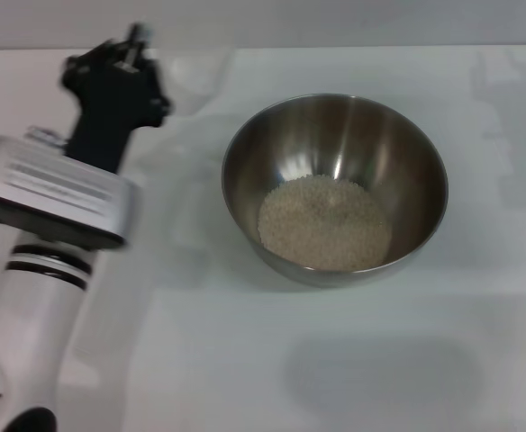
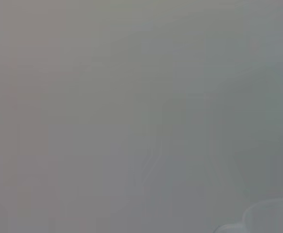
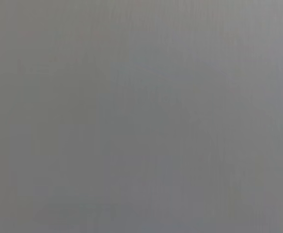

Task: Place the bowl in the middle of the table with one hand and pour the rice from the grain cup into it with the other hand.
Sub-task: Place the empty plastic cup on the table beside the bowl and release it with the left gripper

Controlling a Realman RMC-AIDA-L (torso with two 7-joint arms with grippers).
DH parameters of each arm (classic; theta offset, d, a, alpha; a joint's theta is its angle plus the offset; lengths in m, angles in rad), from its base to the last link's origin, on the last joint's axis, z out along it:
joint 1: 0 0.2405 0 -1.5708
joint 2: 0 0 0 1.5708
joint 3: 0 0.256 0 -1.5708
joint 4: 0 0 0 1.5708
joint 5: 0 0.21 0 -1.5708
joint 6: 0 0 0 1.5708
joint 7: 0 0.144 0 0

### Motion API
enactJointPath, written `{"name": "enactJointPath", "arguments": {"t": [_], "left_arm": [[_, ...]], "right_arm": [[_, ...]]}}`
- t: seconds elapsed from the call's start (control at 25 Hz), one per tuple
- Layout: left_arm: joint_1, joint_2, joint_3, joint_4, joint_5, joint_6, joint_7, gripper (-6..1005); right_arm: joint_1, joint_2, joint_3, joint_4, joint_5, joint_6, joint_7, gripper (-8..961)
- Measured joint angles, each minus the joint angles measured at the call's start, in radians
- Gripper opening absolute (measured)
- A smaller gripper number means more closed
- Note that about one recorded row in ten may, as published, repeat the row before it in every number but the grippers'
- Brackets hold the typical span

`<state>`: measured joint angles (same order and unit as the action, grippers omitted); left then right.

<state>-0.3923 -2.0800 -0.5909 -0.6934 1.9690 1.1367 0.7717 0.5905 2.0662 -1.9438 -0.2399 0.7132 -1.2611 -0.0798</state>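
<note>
- Nearest my head camera was the left arm [image 1: 42, 297]: a white forearm with black rings rose from the lower corner, then a silver wrist housing, then the black left end effector [image 1: 123, 76] at its far tip.
- The left end effector held the grain cup [image 1: 186, 76]. The clear cup sat just beyond its black fingers and looked blurred, so I could make out only a faint curved wall and rim against the white.
- In my left wrist view, only a pale curved edge of the grain cup [image 2: 265, 216] showed in one corner; the rest was flat grey and told me nothing about the fingers.
- I could not see any grains inside the cup, though its blur left that uncertain.
- The bowl [image 1: 335, 121] stood upright on the table [image 1: 245, 360], on the side of the left end effector toward the robot's right and a little closer to the robot than the cup. There was a clear strip of table between cup and bowl; they were near but not touching.
- The rice [image 1: 324, 223] lay in the bottom of the bowl as a pale round heap, covering the base and lying more toward the near wall.
- The bowl sat roughly at the middle of the table as I saw it.
- The right end effector was out of my head view, and the right wrist view showed only even grey.
</note>
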Motion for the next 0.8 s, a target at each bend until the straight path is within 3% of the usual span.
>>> {"name": "enactJointPath", "arguments": {"t": [0.04, 0.2, 0.4, 0.8], "left_arm": [[0.0, 0.0, 0.0, 0.0, 0.0, 0.0, 0.0, 118], [-0.015, 0.001, -0.035, 0.089, -0.097, -0.096, -0.287, 122], [-0.014, -0.001, -0.051, 0.146, -0.126, -0.18, -0.437, 128], [-0.019, 0.0, -0.052, 0.16, -0.133, -0.311, -0.478, 138]], "right_arm": [[0.0, 0.0, 0.0, 0.0, 0.0, 0.0, 0.0, 520], [0.0, 0.0, -0.003, 0.0, 0.0, 0.0, 0.0, 522], [-0.002, 0.001, -0.002, -0.001, 0.0, 0.0, 0.0, 523], [0.0, 0.002, -0.001, 0.001, 0.0, 0.0, 0.0, 527]]}}
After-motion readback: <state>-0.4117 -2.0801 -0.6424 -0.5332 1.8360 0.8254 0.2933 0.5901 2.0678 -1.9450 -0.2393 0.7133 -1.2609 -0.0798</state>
